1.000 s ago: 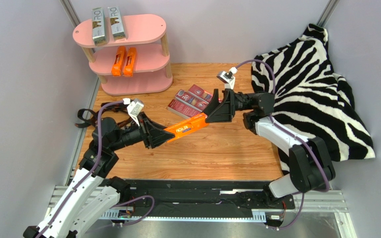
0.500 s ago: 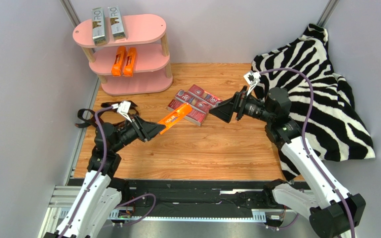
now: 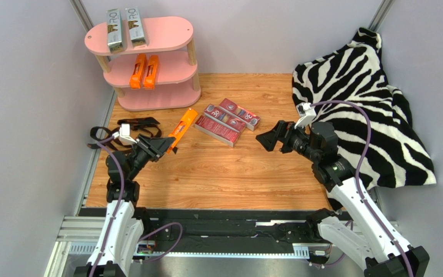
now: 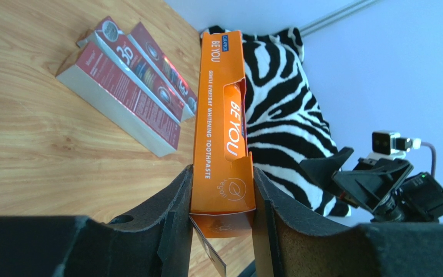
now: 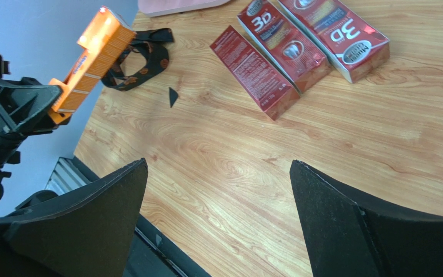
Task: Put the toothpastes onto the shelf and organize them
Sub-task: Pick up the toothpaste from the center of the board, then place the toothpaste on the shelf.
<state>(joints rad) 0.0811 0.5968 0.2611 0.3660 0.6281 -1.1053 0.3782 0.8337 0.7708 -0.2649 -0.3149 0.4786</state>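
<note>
Now that the orange toothpaste, left of centre, is pinched at its near end by my left gripper alone, I count the handover done. My right gripper has let go and backed off, jaws wide. The shelf at upper left comes next.

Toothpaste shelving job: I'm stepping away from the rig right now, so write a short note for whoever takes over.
Left gripper: shut on an orange carton, held above the table near the shelf.
Right gripper: open, empty, above the table.
Done: two silver-grey cartons on the top tier, two orange cartons on the middle tier.
Left: shelve the held orange carton, then the three dark red cartons lying together on the table.
</note>
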